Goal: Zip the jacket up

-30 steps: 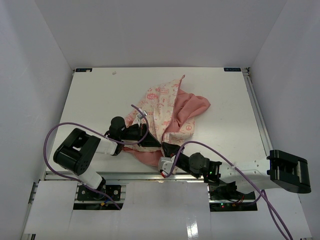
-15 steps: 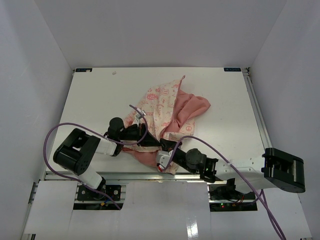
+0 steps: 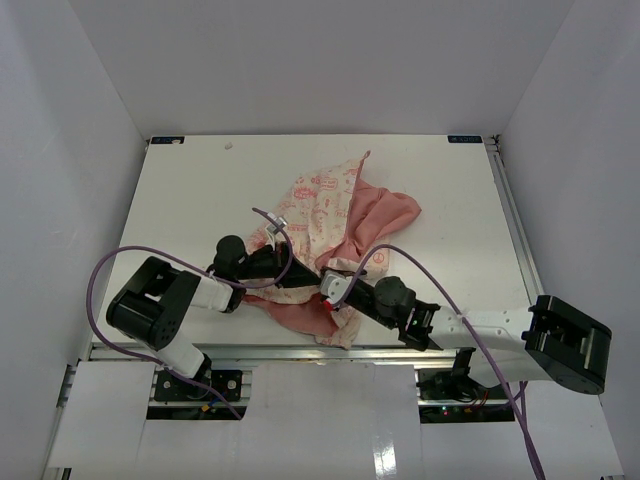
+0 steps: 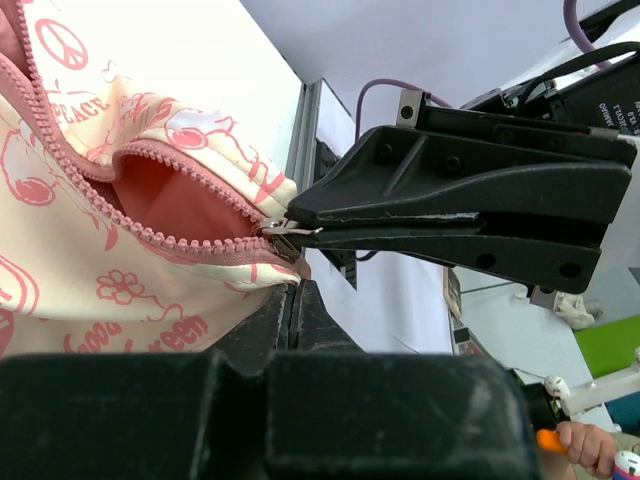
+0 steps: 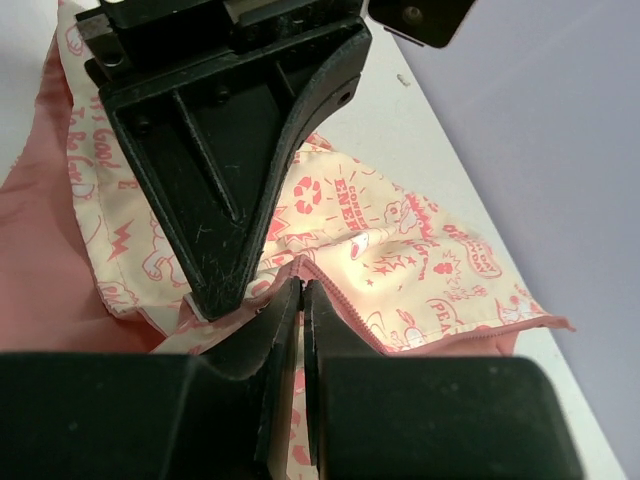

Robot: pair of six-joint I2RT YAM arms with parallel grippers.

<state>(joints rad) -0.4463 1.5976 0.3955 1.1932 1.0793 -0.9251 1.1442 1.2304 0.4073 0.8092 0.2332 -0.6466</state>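
The jacket [image 3: 335,205], cream with pink print and salmon lining, lies crumpled mid-table. Its pink zipper strip [image 4: 90,190] gapes open in a V above the bottom end. My left gripper [image 3: 303,279] is shut on the jacket's lower edge just beside the zipper's foot; its tips [image 4: 292,292] pinch cream fabric. My right gripper [image 3: 322,272] meets it from the right, shut on the metal zipper slider [image 4: 275,228]. In the right wrist view the right gripper [image 5: 302,292] closes at the zipper's end, with the left gripper [image 5: 215,295] close on its left.
White table [image 3: 200,190] inside white walls. A metal rail [image 3: 260,352] runs along the near edge. Purple cables [image 3: 110,265] loop over both arms. A person's hand [image 4: 590,445] shows beyond the table edge in the left wrist view.
My right gripper has shifted slightly away from the near table edge at the zipper's bottom end and closed there. The left gripper has held its grip, shifting slightly.
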